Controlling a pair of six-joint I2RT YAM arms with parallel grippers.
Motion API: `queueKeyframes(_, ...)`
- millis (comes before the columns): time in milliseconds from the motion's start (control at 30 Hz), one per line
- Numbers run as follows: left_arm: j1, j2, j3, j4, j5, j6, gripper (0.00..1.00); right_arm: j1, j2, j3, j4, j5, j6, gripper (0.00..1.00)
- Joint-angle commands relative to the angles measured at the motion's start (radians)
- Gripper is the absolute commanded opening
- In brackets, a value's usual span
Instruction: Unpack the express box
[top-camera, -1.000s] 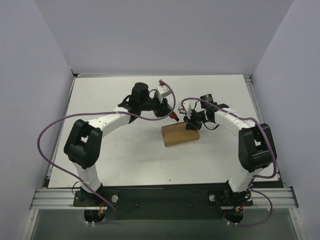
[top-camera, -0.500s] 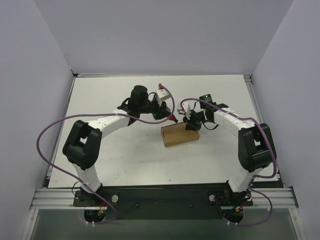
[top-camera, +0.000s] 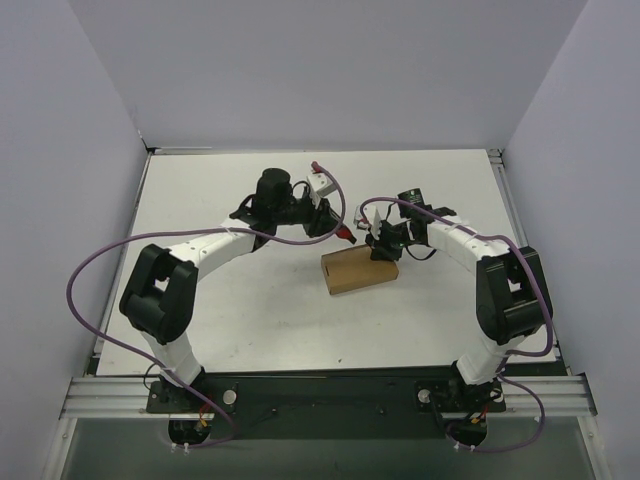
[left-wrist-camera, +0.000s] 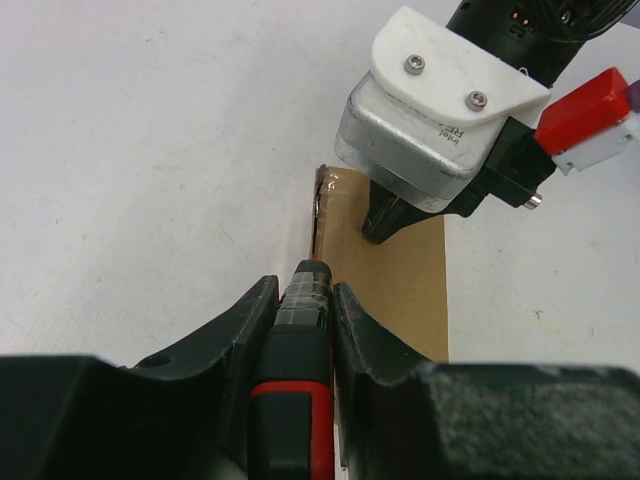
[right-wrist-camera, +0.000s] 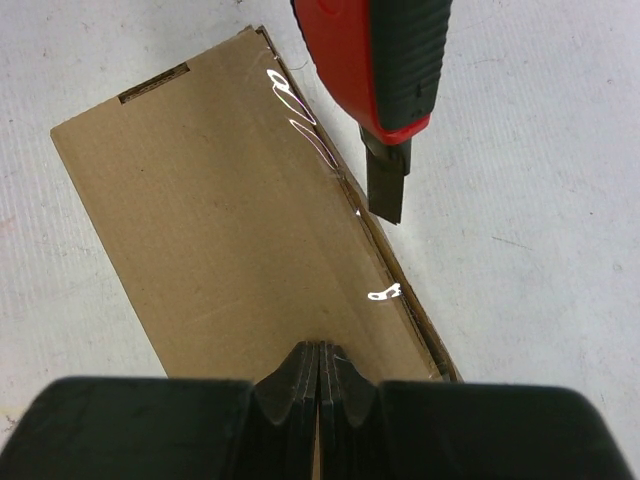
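Cardboard express box (top-camera: 358, 270) unmoved | left pincer (left-wrist-camera: 302, 292) clamped on knife (left-wrist-camera: 295, 370), elbow swung outward | right pincer (right-wrist-camera: 318, 355) together, on box

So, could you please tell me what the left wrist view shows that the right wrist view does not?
Only the left wrist view: the left fingers clamped on the knife handle, and the right arm's camera.
Only the right wrist view: the knife's blade out beside the box edge, and a slot at the box's far end.
Both: box, knife, table, and the right fingers, shut, tips on the box top.
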Motion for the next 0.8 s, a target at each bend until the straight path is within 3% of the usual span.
queueKeyframes(0, -0.005, -0.043, -0.001, 0.025, -0.01, 0.016, 0.0, 0.007, 0.03, 0.011, -0.08, 0.002, -0.017, 0.0)
queueKeyframes(767, 0.016, -0.087, -0.036, -0.122, -0.033, 0.155, 0.0, 0.009, 0.038, 0.002, -0.081, 0.016, -0.013, 0.0)
